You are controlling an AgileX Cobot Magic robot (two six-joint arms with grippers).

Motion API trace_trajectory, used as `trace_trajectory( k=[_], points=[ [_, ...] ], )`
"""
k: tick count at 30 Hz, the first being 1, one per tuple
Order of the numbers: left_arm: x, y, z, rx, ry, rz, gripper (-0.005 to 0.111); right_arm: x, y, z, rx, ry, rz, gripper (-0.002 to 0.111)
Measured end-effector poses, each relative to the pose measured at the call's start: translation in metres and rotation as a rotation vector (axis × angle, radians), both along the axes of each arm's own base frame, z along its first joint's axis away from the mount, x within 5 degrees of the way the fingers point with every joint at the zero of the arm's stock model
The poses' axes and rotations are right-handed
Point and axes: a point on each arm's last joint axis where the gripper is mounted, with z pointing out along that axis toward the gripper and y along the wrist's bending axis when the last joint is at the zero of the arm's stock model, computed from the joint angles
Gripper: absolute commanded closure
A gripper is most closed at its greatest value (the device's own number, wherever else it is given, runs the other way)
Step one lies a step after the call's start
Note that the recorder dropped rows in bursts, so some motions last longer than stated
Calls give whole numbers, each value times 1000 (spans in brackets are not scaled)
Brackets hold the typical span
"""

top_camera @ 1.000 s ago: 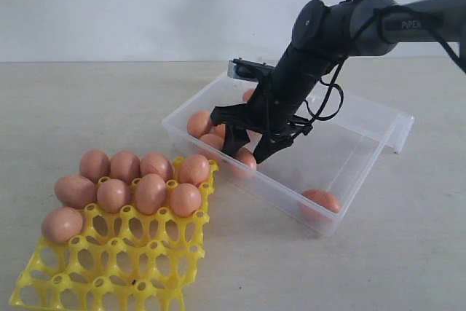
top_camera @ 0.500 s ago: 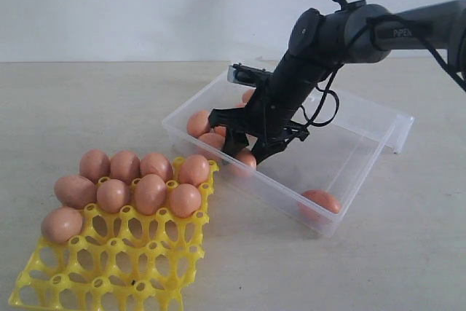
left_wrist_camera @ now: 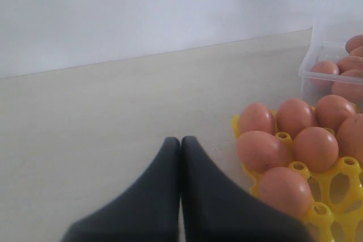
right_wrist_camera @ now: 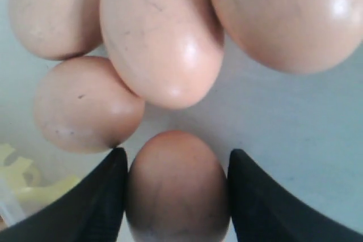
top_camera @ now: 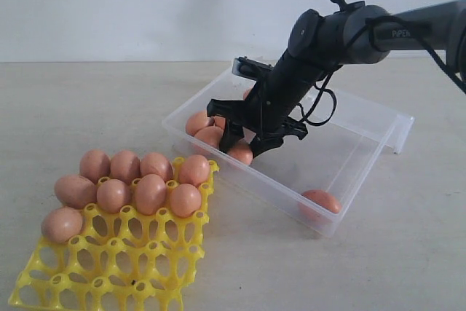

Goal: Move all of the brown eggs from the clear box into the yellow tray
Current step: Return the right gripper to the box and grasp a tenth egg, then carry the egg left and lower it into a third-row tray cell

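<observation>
A pale table (top_camera: 73, 107) holds a clear box (top_camera: 331, 147) right of centre and a yellow tray (top_camera: 109, 274) just beside it, at the box's 8 o'clock. Nine brown eggs (top_camera: 150, 193) fill the tray's far cups, from its 9 to 1 o'clock. The right gripper (top_camera: 242, 150) reaches down into the box's 9 o'clock side. Its fingers (right_wrist_camera: 96, 196) are clamped on both sides of one egg (top_camera: 240, 154). More eggs cluster just behind, at the box's 10 o'clock corner. A lone egg (top_camera: 320, 200) lies at its 5 o'clock corner. The left gripper (left_wrist_camera: 181, 143) is near the tray, its fingers pressed together and holding nothing.
</observation>
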Motion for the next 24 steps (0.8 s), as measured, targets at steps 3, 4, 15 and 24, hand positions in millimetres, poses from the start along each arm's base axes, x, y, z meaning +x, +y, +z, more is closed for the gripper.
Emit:
trace_trajectory(
  k=[3,4,15,24],
  points=[
    [0,0,0,0,0,0,111,0,-2,2,-26,-13,7,109],
    [0,0,0,0,0,0,111,0,-3,5,-42,-28,15,109],
    [0,0,0,0,0,0,111,-14,-18,100,-84,-245,104,109],
    [0,0,0,0,0,0,111,-64,-44,171,-40,-460,57,109]
  ],
)
